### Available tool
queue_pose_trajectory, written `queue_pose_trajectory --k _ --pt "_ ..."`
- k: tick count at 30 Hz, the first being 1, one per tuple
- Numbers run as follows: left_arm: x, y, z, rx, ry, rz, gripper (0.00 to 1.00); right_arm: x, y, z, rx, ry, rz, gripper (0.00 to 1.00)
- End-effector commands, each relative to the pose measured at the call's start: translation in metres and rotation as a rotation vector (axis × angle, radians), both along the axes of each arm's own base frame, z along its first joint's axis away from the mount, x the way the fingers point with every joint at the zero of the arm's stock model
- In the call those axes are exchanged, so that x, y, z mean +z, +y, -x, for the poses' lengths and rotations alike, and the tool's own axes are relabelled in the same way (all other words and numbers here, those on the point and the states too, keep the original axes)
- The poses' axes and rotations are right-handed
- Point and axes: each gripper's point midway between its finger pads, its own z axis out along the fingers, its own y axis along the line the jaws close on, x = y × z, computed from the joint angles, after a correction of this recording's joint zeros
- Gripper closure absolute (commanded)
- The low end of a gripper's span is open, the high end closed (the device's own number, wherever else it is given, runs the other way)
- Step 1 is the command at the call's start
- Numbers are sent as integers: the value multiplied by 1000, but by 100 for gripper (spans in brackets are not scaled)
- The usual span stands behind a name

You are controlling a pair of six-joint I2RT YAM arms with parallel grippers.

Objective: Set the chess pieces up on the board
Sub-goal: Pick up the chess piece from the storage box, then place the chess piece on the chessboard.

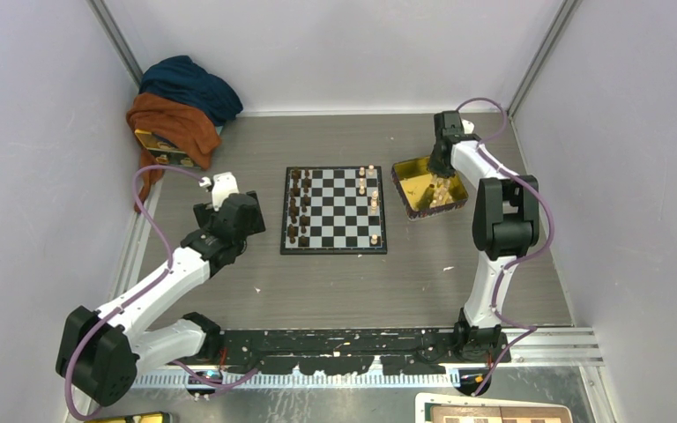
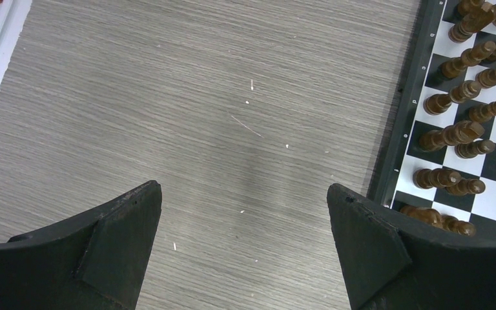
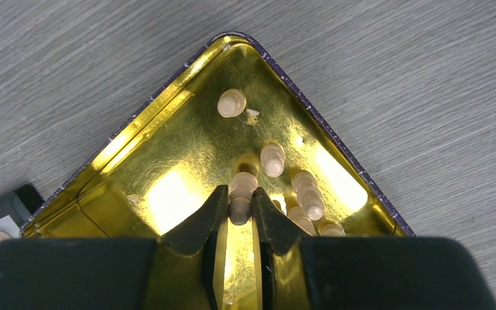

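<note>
Right pincer point(image 3: 240, 210) is down in the tray point(image 3: 190, 139), fingers drawn in on one pawn point(image 3: 243, 185), a finger pressed to each flank. The pawn's long axis runs up the wrist frame, roughly in line with the fingers, with its base poking past the tips. Cannot tell whether it is clear of the tray floor. Other light pieces point(image 3: 307, 194) lie loose just to its right.

Key relation: in the top view the board point(image 1: 335, 211) sits just left of the tray, so the carry should go leftward. A few placed pieces point(image 1: 362, 183) stand on the board's right-hand files; dark pieces point(image 2: 455, 97) fill the left ones. Judged: most right-side squares wait to be filled.

Left pincer point(image 2: 244, 190) gapes wide, empty, over bare worktop point(image 2: 168, 97) left of the board. The right arm is much the nearer to the tray.
</note>
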Motion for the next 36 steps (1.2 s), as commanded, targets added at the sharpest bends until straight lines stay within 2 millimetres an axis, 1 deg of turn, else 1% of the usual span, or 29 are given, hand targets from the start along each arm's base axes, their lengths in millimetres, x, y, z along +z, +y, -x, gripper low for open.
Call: queue_pose_trajectory --k 1,7,13,18,22,27,32,36 --pt "28 -3 -10 21 -102 46 0 64 6 -20 20 -162 -15 99" --pt "32 -2 -8 22 -109 50 0 88 21 -20 68 -204 -11 99" --pt "33 -3 -9 20 -112 53 0 112 54 -19 161 -234 2 99" --pt "33 -3 -10 21 -113 55 0 124 82 -20 237 -244 6 99" --pt "30 -3 -9 24 -110 61 0 126 103 -19 287 -235 7 99" --pt "28 -3 -7 33 -115 74 0 123 130 -16 351 -218 13 99" --pt "25 -3 -6 44 -117 92 0 112 154 -10 404 -190 23 99" --pt "24 -5 -6 47 -116 107 0 104 167 -3 436 -169 29 99"
